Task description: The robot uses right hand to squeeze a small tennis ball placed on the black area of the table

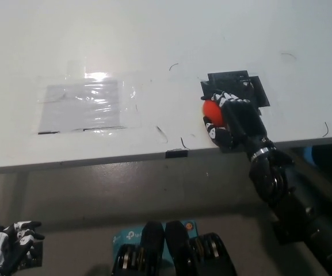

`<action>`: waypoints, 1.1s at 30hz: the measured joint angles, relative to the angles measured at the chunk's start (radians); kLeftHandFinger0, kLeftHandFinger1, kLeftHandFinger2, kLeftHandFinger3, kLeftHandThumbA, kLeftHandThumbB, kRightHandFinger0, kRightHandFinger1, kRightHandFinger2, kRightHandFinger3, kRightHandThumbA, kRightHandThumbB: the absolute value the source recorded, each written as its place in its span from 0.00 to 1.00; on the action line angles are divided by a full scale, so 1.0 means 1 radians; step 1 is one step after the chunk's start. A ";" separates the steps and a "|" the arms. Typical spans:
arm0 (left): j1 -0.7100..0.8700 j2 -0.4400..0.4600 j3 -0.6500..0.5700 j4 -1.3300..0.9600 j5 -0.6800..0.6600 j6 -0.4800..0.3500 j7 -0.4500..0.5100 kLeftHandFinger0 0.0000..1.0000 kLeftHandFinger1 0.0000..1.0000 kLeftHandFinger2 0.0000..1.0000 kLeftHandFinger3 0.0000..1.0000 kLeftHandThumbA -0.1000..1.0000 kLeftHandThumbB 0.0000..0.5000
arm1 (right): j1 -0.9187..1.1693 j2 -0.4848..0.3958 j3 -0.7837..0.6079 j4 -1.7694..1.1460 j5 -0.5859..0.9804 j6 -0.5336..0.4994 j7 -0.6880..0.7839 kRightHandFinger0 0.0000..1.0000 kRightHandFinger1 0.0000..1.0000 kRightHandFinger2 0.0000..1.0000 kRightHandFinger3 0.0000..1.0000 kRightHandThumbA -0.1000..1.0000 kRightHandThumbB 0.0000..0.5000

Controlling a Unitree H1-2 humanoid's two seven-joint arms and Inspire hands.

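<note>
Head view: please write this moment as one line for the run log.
right hand: shut on orange ball | ball: at black area, near table edge | left hand: resting lower left, below table

One head camera, looking steeply down over the table edge

We're up on the robot's head with a single view, facing forward and down: the white table point(154, 46) fills the upper half from a moderate distance, its front edge crossing the middle of the picture, and the floor lies below. The black right hand point(235, 118) reaches in from the lower right, the white left hand point(7, 250) sits low at the bottom left corner. No second view shares this scene.
</note>
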 measured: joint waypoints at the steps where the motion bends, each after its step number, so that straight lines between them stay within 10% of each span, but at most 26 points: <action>1: 0.001 0.000 0.000 0.000 0.000 -0.002 0.000 0.16 0.23 0.43 0.52 0.52 0.14 | 0.005 0.000 -0.012 -0.004 0.001 -0.003 -0.011 0.00 0.09 0.43 0.33 0.00 0.33; 33: 0.014 0.001 0.004 0.001 -0.011 -0.025 -0.004 0.19 0.27 0.44 0.56 0.44 0.20 | 0.087 0.069 -0.235 -0.247 0.065 -0.081 -0.108 0.00 0.00 0.33 0.24 0.00 0.54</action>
